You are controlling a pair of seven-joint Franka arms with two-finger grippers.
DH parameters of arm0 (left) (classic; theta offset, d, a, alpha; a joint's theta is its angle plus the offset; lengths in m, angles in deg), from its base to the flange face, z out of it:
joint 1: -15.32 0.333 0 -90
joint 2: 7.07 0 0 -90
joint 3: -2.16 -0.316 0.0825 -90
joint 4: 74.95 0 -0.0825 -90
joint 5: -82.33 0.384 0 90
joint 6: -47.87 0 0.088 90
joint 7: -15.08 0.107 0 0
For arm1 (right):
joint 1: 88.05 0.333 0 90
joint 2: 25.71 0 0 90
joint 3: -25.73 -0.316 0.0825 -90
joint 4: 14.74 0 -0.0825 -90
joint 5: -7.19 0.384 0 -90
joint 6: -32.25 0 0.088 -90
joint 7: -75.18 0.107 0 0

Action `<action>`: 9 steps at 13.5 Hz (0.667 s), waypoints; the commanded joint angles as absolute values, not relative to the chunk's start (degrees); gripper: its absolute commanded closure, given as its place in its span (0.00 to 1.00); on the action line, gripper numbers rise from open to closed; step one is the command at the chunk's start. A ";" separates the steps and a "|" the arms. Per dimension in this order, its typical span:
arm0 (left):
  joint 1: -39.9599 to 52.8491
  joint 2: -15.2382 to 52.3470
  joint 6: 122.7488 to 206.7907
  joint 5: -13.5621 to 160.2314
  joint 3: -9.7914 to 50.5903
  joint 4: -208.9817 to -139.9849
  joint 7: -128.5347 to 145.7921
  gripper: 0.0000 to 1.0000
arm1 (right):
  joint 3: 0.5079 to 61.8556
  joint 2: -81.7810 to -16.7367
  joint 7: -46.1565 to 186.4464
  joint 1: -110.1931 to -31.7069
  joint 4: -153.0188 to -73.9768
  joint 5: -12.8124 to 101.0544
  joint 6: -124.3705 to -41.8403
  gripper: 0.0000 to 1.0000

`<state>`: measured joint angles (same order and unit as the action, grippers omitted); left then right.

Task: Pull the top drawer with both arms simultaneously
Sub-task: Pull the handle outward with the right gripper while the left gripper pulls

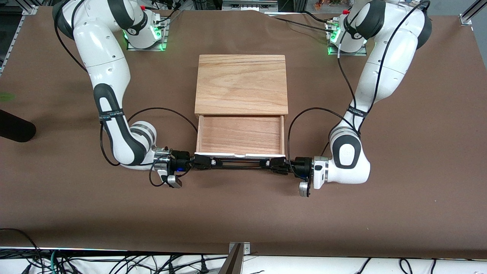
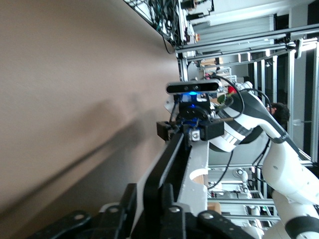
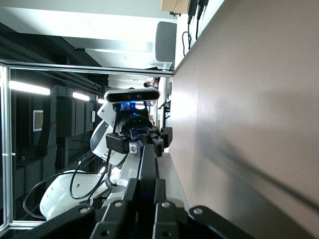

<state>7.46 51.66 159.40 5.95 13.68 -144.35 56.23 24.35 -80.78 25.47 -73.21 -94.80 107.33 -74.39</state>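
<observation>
Currently my left gripper is clamped on the handle at the end toward my left arm's side of the table, its fingers closed on the black bar. My right gripper is clamped on the same handle at the end toward my right arm's side, its fingers pressed against the bar. Both grippers lie level with the table, pointing at each other along the handle, one at each end.

The handle runs across the white front panel of the drawer. The panel has a small notch in the middle of its upper edge. The drawer stands pulled out of the box toward the front camera, and its light-wood floor and side walls are exposed. The box's grained top slab covers the rest, and the box sits on the table between my two bases.

My left arm comes down from its base to the handle, elbow outward, with a black cable looping beside the wrist. My right arm does the same from its own base. In each wrist view the other gripper shows at the handle's end.
</observation>
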 commanded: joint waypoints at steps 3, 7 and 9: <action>7.23 53.23 160.19 7.71 13.24 -141.92 56.48 0.46 | 24.06 -80.99 25.26 -73.81 -93.23 108.26 -73.66 0.00; 7.15 53.14 160.19 7.71 13.24 -142.18 56.48 0.00 | 24.15 -80.38 25.61 -73.90 -93.22 107.56 -73.39 0.00; 7.23 53.05 160.19 7.62 13.32 -142.18 56.30 0.00 | 24.33 -80.20 25.78 -74.16 -93.14 104.77 -73.48 0.00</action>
